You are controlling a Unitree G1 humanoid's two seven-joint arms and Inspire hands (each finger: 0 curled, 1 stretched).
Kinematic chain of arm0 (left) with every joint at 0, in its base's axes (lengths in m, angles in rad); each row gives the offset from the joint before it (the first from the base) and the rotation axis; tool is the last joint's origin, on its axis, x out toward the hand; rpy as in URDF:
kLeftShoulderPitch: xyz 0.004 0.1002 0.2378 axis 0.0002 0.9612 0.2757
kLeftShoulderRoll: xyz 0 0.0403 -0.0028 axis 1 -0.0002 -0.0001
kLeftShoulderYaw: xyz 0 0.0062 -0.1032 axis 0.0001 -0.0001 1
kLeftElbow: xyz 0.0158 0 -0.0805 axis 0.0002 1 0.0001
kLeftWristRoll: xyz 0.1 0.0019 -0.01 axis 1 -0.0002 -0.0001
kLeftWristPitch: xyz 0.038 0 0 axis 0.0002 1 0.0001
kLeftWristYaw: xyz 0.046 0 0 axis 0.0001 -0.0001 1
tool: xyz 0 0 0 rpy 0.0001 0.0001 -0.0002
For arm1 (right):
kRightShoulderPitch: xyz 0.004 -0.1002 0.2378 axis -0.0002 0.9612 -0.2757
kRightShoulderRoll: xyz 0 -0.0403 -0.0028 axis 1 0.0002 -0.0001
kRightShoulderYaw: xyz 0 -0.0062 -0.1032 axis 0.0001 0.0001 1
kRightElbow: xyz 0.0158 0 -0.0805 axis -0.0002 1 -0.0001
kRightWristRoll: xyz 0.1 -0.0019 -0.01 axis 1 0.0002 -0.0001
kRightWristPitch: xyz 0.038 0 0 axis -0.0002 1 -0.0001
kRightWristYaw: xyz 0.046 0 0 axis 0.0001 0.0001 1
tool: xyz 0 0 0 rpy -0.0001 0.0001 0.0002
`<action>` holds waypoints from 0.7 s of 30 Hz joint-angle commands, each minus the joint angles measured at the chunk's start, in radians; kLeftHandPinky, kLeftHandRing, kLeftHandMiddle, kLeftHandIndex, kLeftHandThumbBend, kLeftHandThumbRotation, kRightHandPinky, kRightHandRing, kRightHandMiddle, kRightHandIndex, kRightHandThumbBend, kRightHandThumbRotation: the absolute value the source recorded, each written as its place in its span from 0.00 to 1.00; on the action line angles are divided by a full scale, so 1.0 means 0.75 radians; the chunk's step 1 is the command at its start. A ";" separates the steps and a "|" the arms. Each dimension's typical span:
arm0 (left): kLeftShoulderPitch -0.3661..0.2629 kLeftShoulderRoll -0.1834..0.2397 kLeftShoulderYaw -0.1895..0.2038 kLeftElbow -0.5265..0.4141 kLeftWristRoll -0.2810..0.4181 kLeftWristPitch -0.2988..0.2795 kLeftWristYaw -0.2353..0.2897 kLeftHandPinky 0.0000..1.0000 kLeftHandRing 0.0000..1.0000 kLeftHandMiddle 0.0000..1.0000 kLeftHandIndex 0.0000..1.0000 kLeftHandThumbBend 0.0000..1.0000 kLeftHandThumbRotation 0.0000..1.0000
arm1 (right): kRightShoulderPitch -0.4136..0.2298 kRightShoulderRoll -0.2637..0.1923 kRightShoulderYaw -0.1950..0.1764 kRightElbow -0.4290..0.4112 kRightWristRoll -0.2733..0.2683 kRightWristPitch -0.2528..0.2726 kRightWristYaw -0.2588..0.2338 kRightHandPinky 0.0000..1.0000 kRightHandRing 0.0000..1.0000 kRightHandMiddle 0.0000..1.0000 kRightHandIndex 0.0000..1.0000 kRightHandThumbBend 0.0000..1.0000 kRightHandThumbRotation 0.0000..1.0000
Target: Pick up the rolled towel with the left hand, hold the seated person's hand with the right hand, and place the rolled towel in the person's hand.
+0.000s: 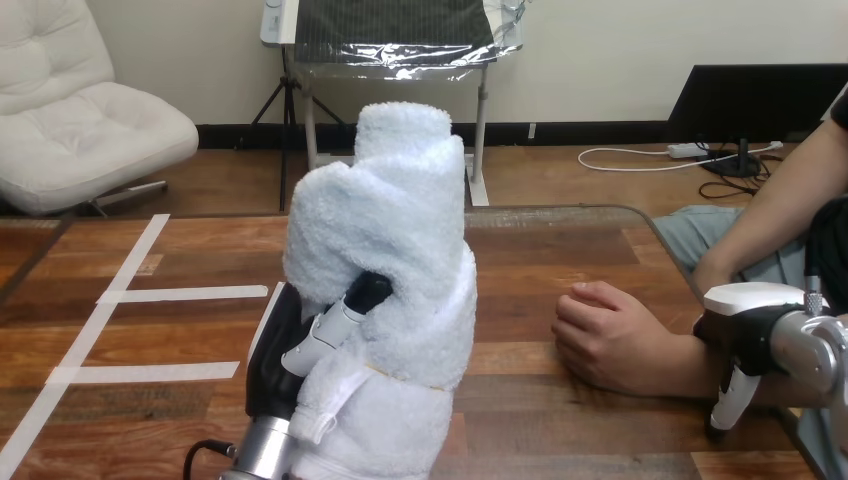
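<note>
Left hand [272, 368] is closed around the rolled towel [400, 230] and holds it upright above the wooden table [560, 255]. The towel is a thick, fluffy, pale blue terry roll. Right hand [745, 325] lies over the forearm behind the person's hand [600, 335], which rests loosely curled on the table. Whether it grips cannot be told.

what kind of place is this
Likely a robot test setup rather than a home: wooden table marked with white tape strips, the robot's left hand gripping a rolled towel, a person's hand resting nearby.
</note>
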 commanded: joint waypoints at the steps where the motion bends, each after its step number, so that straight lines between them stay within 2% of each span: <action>1: -0.039 -0.074 0.004 -0.079 -0.025 -0.009 -0.008 0.23 0.29 0.35 0.44 0.73 0.10 | 0.000 0.034 0.010 0.055 0.029 -0.003 -0.021 0.40 0.54 0.64 0.73 0.70 0.05; 6: -0.038 -0.076 0.006 -0.080 -0.023 -0.009 0.001 0.23 0.29 0.35 0.44 0.73 0.09 | 0.005 0.048 0.006 0.074 0.037 -0.005 -0.061 0.33 0.48 0.59 0.67 0.70 0.01; 11: -0.036 -0.079 0.006 -0.083 -0.024 -0.008 0.009 0.23 0.29 0.35 0.44 0.74 0.09 | 0.010 0.053 -0.001 0.091 0.057 -0.024 -0.104 0.30 0.46 0.57 0.61 0.70 0.00; 21: -0.037 -0.077 0.005 -0.076 -0.013 -0.022 0.012 0.23 0.29 0.36 0.44 0.72 0.09 | 0.034 0.050 -0.018 0.075 0.106 -0.012 -0.166 0.23 0.35 0.47 0.52 0.71 0.00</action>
